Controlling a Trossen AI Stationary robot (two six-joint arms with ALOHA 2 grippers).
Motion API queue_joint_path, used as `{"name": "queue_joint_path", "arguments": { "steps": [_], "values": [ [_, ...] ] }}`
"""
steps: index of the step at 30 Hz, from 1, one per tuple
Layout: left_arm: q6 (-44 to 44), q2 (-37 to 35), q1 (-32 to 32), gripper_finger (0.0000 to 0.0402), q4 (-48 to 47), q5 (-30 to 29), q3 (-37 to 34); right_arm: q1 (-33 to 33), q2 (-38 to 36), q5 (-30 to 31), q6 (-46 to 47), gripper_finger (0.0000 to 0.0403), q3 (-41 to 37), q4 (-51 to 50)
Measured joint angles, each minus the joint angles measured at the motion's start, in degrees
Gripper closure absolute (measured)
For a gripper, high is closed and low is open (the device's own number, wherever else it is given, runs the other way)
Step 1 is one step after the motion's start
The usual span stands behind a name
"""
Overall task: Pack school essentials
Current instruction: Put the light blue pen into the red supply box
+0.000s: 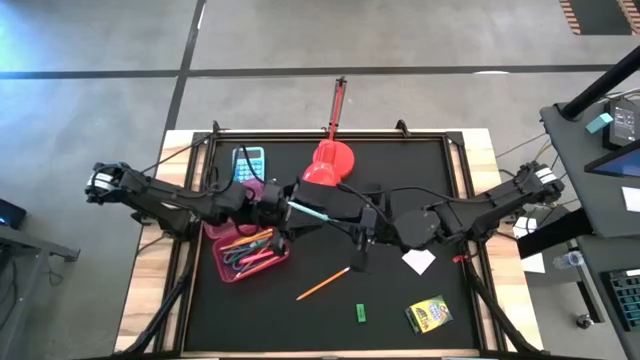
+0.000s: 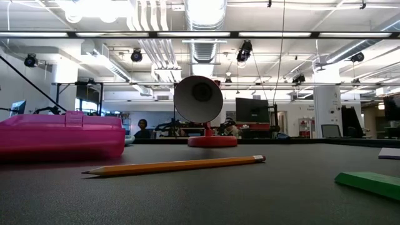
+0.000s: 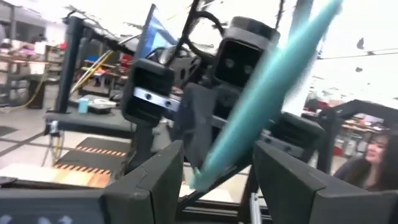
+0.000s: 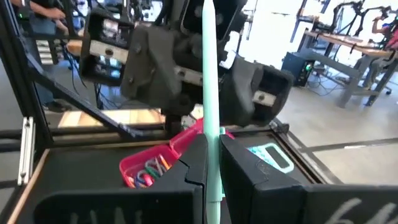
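High view: I have a teal pen (image 1: pixel 312 210) mid-air between both arms, over the table's middle | right gripper (image 4: pixel 212 163) clamps it narrowly | left gripper (image 3: pixel 214 171) is still open around its other end | handover; next, lower into pink case (image 1: pixel 280 258).

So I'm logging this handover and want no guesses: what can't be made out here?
- Pink case contents: low view, wall hides them.
- Crayon box label: high view, too small.
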Motion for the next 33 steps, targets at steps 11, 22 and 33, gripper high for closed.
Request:
{"name": "queue_joint_path", "arguments": {
  "steps": [11,22,33],
  "values": [
    [0.0,-1.2,0.0,0.028,1.3,1.2,0.2,0.0,0.1,0.0,0.5,0.0381,0.7,0.3],
    [-0.1,-1.0,0.0,0.039,1.2,0.8,-0.1,0.1,0.8,-0.5,2.0,0.038,0.6,0.2],
    [-0.6,-0.9,0.0,0.0391,0.9,1.1,-0.3,0.0,0.3,-0.8,10.5,0.0316,3.3,-9.5]
  ]
}}
